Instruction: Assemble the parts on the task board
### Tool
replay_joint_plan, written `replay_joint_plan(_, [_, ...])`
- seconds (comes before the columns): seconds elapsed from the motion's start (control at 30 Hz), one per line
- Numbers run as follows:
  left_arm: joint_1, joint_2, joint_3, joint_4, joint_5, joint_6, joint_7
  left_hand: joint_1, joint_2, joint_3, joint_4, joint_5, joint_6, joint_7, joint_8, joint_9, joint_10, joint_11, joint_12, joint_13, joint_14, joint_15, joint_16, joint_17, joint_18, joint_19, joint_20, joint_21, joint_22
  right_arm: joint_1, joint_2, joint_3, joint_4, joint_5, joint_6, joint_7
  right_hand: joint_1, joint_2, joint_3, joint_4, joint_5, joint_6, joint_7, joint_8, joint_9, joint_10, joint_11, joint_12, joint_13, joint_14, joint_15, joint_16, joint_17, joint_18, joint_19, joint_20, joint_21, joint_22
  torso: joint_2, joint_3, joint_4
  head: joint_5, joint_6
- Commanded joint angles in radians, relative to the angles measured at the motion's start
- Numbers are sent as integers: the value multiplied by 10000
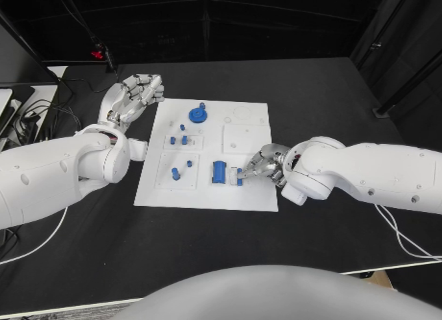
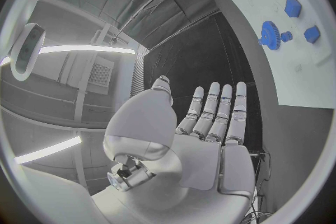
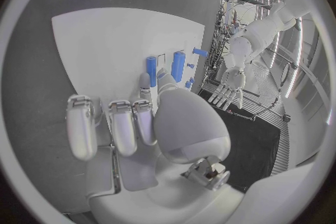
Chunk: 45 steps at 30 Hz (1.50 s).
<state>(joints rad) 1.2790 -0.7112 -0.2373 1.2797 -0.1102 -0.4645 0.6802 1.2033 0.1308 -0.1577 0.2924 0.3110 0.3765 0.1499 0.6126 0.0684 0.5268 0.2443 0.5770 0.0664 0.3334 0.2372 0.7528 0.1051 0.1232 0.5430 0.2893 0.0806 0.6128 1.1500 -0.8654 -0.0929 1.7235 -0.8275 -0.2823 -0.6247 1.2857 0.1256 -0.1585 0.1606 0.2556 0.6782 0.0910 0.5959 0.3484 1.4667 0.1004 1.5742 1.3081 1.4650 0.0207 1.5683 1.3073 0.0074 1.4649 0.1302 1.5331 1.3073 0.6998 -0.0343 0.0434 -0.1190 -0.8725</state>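
1. Right hand (image 1: 262, 165) over the near right part of the task board (image 1: 248, 157) — fingertips pinch one small blue peg (image 1: 240, 177), just beside the blue block (image 1: 220, 171).
2. Left hand (image 1: 134, 95) part open, fingers bent and slightly apart, holding nothing, off the board's far left edge.
3. Board count (head view): one blue gear (image 1: 199, 115), one block, roughly six small blue pegs.
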Motion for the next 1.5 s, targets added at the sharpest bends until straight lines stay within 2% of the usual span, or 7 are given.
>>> replay_joint_plan(0.03, [15,8,10,5,12,97,353,115,-10,-70,-7,39,-98,1378,42,-15,-85,-3,45,-12,-82,-18,42,-19,-77,-47,-2,54,-17,-101,32,-95,-37,5,191,-528,74,86,75,-26,152,-811,776,451,-901,1041,-36,-34,2627,1058,-32,25,2635,53,800,-33,-50,2456,1,1,-3,-19,-1])
replay_joint_plan(0.37, [14,-1,10,11,12,102,348,115,-10,-70,-7,39,-98,1378,42,-15,-85,-3,45,-12,-82,-18,42,-19,-77,-47,-2,54,-17,-102,128,-95,-81,-765,625,-824,-227,123,95,142,563,-720,656,1288,-521,1041,-179,-34,2627,1058,-87,25,2635,25,859,-93,43,2494,1,-7,0,-21,-1])
replay_joint_plan(0.63, [14,-5,10,19,12,106,342,119,-3,-74,-7,39,-100,1378,44,-15,-84,-3,50,-12,-82,-17,49,-27,-78,-51,-2,53,-19,-102,211,-95,-138,-1451,1012,-1005,-861,133,-69,643,1453,-715,565,1680,-331,1041,-265,-34,2627,1058,-145,25,2635,5,901,-144,109,2522,7,-1,5,-22,-1])
replay_joint_plan(0.77, [14,-9,10,23,12,103,340,119,-3,-74,-7,39,-100,1378,44,-15,-84,-3,50,-12,-82,-17,49,-27,-78,-51,-2,53,-19,-103,251,-95,-156,-1528,1104,-1042,-886,192,-58,701,1572,-687,540,1735,-308,1041,-287,-34,2627,1058,-163,25,2635,3,905,-160,116,2525,8,2,3,-10,-1])
replay_joint_plan(1.07, [14,-6,10,20,12,106,336,119,-3,-74,-7,39,-100,1378,44,-15,-84,-3,50,-12,-82,-17,49,-27,-78,-51,-2,53,-19,-103,328,-95,-194,-1751,1361,-1137,-621,191,62,561,1299,-510,439,1952,-194,1041,-375,-34,2627,1058,-235,25,2635,-3,917,-223,135,2533,3,-4,-3,-26,-1])
replay_joint_plan(1.27, [14,-1,10,18,12,113,328,119,-3,-74,-7,39,-100,1378,44,-15,-84,-3,50,-12,-82,-17,49,-27,-78,-51,-2,53,-19,-102,375,-95,-217,-1936,1599,-1210,-189,176,366,246,682,-516,372,2042,-121,1041,-444,-34,2627,1058,-305,25,2635,-4,919,-296,137,2534,4,-4,3,-31,-1])
replay_joint_plan(1.5, [15,-4,10,18,12,118,319,119,-3,-74,-7,39,-100,1378,44,-15,-84,-3,50,-12,-82,-17,49,-27,-78,-51,-2,53,-19,-102,402,-95,-227,-2273,1742,-1262,160,92,684,-82,381,-565,353,2061,-90,1041,-469,-34,2627,1058,-336,25,2635,-3,918,-331,134,2533,2,-2,1,-39,-1])
